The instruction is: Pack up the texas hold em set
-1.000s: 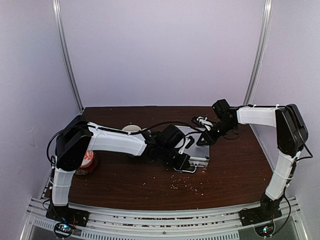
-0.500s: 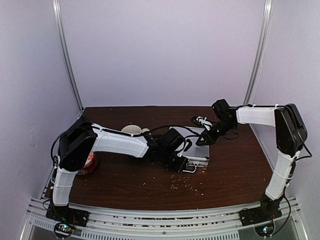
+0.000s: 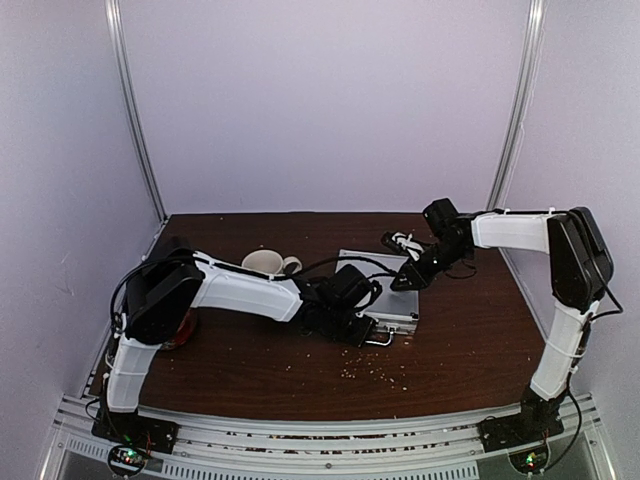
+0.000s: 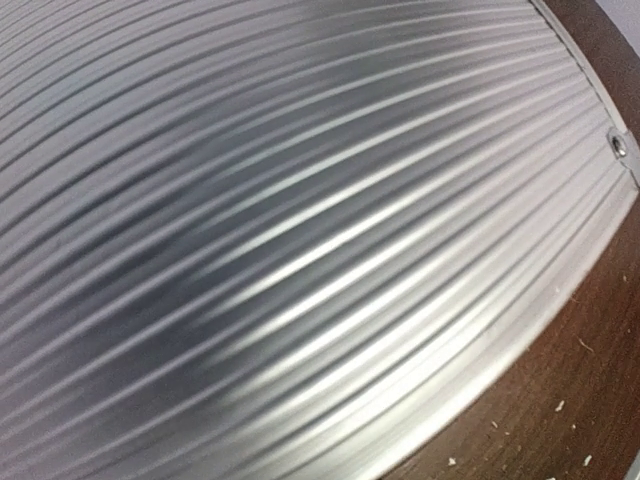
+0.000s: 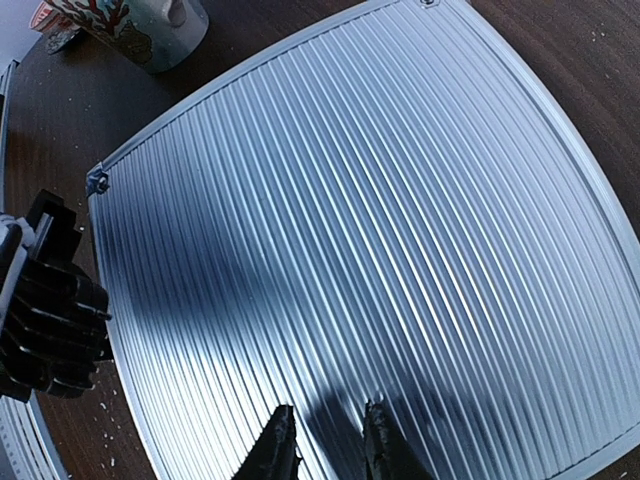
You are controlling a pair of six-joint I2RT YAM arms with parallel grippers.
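Note:
The silver ribbed briefcase (image 3: 392,303) lies shut on the brown table, its metal handle (image 3: 378,338) toward the near edge. Its lid fills the left wrist view (image 4: 300,220) and the right wrist view (image 5: 380,200). My left gripper (image 3: 345,318) is low at the case's front left corner; its fingers do not show in its own wrist view, and its dark body shows in the right wrist view (image 5: 45,320). My right gripper (image 3: 400,283) hovers over the lid's right side, its fingers (image 5: 282,445) slightly apart and empty (image 5: 325,412). Chips, card box, dealer button and dice are out of view.
A white patterned mug (image 3: 265,263) stands behind the left arm and shows in the right wrist view (image 5: 140,25). A red-and-white tin (image 3: 180,325) is half hidden by the left arm's shoulder. Pale crumbs (image 3: 375,375) lie in front of the case.
My left arm has drawn its gripper a little left along the case's front edge, uncovering more of the mug. The right arm has barely moved.

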